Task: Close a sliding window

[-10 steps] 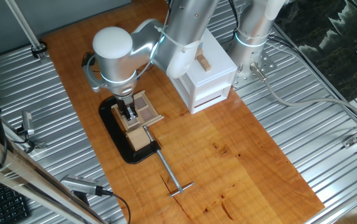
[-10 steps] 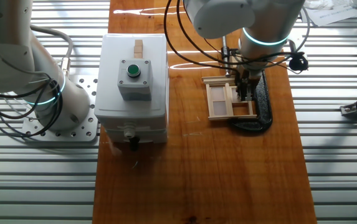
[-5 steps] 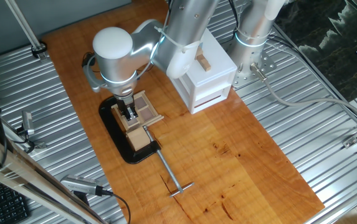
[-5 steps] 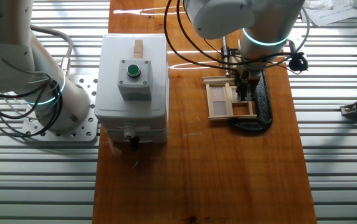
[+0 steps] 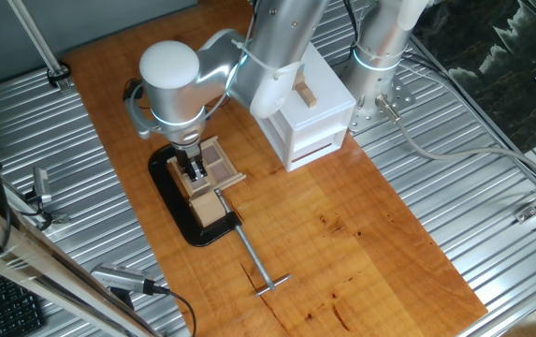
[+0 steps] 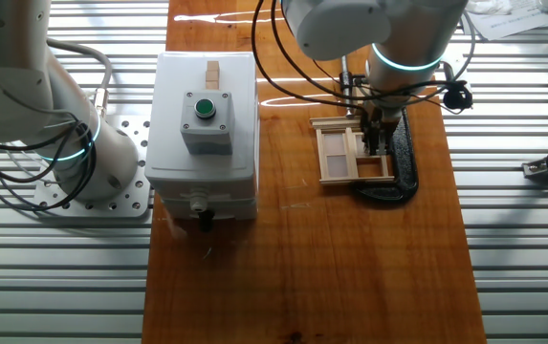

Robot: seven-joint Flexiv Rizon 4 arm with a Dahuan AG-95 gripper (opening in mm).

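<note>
The sliding window point(image 5: 219, 163) is a small light-wood frame with panes, set in wooden rails on the wooden tabletop; it also shows in the other fixed view point(image 6: 342, 155). My gripper point(image 5: 195, 172) points straight down at the window's side that lies next to the black clamp base point(image 5: 181, 217). Its two dark fingers stand close together, with the tips down at the frame's edge. In the other fixed view the gripper point(image 6: 377, 145) is at the window's right side. Whether the tips touch the wood is hard to tell from above.
A plain wooden block point(image 5: 207, 207) sits in the black clamp, whose metal screw rod point(image 5: 259, 264) reaches toward the table's front. A white box with a green button point(image 6: 205, 107) stands beside the window. A second arm's base point(image 6: 92, 162) is bolted nearby.
</note>
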